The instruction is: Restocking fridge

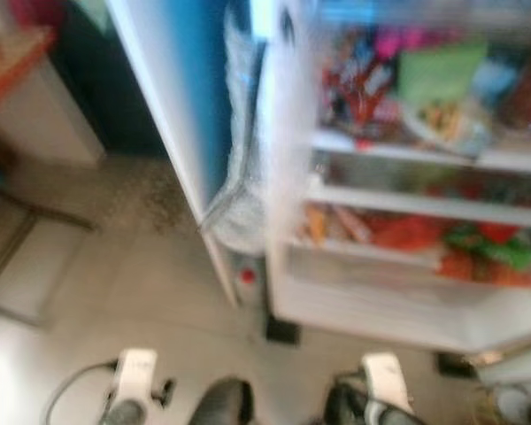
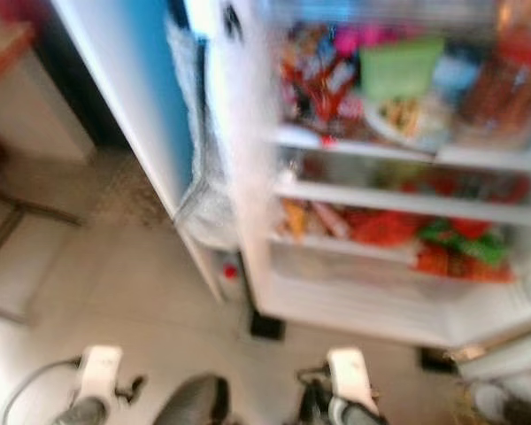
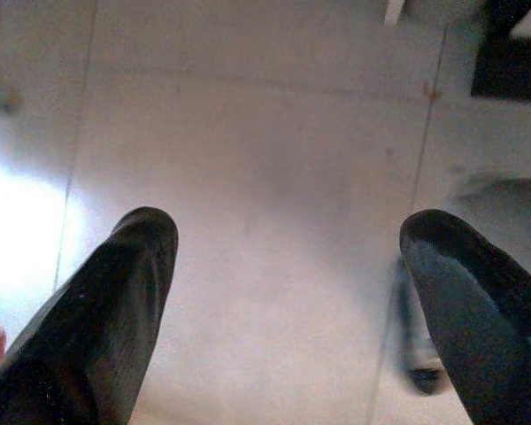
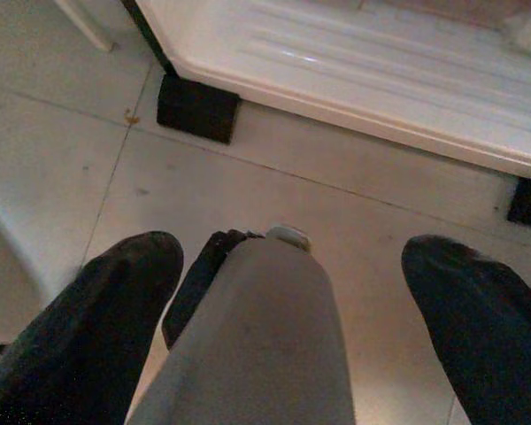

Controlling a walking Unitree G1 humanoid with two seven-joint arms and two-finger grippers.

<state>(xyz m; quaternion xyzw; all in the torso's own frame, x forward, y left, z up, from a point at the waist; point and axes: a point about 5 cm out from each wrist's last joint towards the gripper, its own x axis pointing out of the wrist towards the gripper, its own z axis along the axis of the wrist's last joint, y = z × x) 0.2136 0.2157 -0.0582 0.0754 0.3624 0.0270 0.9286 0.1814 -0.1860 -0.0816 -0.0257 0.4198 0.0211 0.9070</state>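
Fridge [image 1: 398,292] stood open ahead of the robot, its white door [image 1: 173,115] swung out to the right of the shelves. From the head views, which were blurred, the shelves held red, green and orange packets [image 1: 407,235], probably bagged food, and a clear plastic bag [image 1: 243,177] hung in the gap beside the cabinet. Below the fridge lay pale floor tiles [image 1: 142,283], with both arms low.

In the left wrist view the left gripper [image 3: 288,257] had its fingers wide apart over bare tile.

In the right wrist view the right gripper [image 4: 292,266] was spread open too, a grey cylindrical body [image 4: 257,336] between its fingers, just before the fridge's base and a black foot [image 4: 197,108].
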